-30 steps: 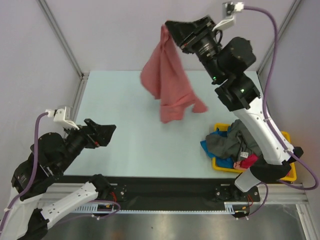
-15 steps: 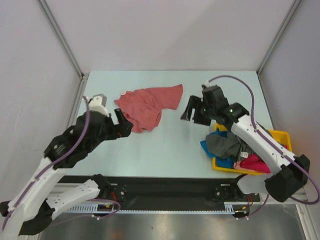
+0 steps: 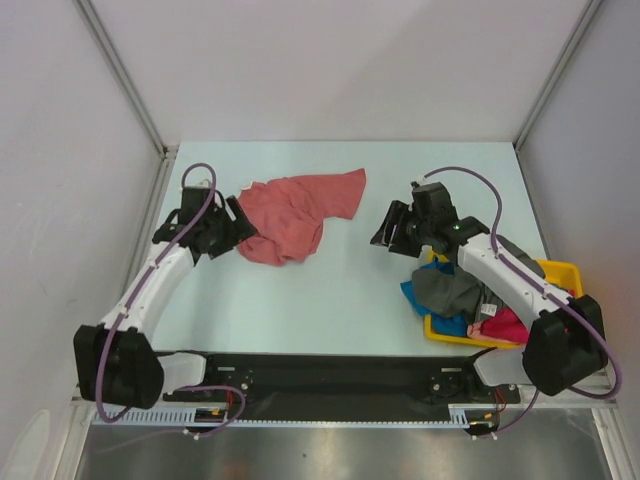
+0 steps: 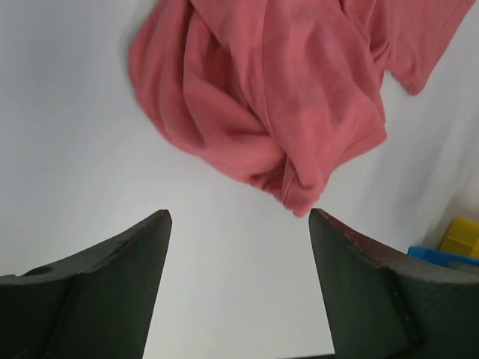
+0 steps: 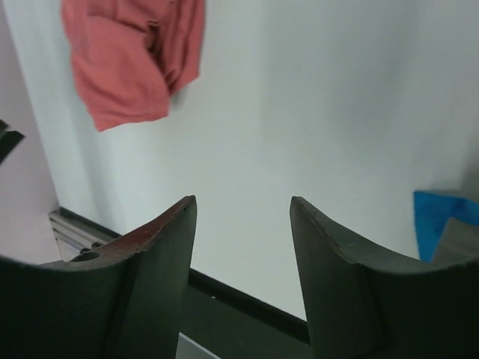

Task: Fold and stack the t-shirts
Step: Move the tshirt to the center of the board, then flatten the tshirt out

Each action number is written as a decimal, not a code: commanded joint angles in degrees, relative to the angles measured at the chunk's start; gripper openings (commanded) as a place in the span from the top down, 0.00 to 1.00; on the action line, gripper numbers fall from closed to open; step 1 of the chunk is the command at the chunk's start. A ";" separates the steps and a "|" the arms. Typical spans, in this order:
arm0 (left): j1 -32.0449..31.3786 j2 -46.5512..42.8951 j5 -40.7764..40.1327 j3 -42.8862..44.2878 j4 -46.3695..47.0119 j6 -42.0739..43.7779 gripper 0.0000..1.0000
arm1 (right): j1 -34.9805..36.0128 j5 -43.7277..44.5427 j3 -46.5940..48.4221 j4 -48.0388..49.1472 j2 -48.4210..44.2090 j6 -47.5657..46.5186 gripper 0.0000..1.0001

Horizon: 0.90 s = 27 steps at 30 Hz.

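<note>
Dropped: the red tee [image 3: 296, 214] landed crumpled on the table [image 3: 330, 300], far left.
The left gripper [image 3: 238, 222] sat just beside it and the right gripper [image 3: 384, 230] well apart, both spread and empty; spreading it flat probably came next.

The pale tabletop [image 3: 330, 290] carries a salmon-red t-shirt [image 3: 295, 212] lying crumpled toward the far left, and a yellow tray [image 3: 562, 268] at the near right, well apart.

Left arm [image 3: 160, 275] stretched forward along the left edge; left gripper [image 3: 238, 222] points right, jaws parted, nothing between them. Right arm [image 3: 500, 270] bent inward from its base; right gripper [image 3: 386, 228] points left, jaws parted, likewise empty. Both wrists held low.
</note>
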 commanded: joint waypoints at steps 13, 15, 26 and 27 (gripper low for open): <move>8.22 22.25 11.71 6.98 16.96 3.10 0.12 | 0.10 -3.41 4.83 -8.23 7.44 -8.76 0.13; 8.22 24.10 12.24 7.60 18.28 2.92 0.12 | 2.38 -7.12 4.74 0.51 10.07 -6.47 0.09; 13.23 37.81 14.08 16.29 20.39 2.39 0.14 | 9.07 -16.46 12.54 27.82 30.90 7.07 0.05; 13.23 38.78 14.43 17.78 20.04 2.57 0.15 | 9.85 -16.72 13.34 28.00 31.95 7.33 0.07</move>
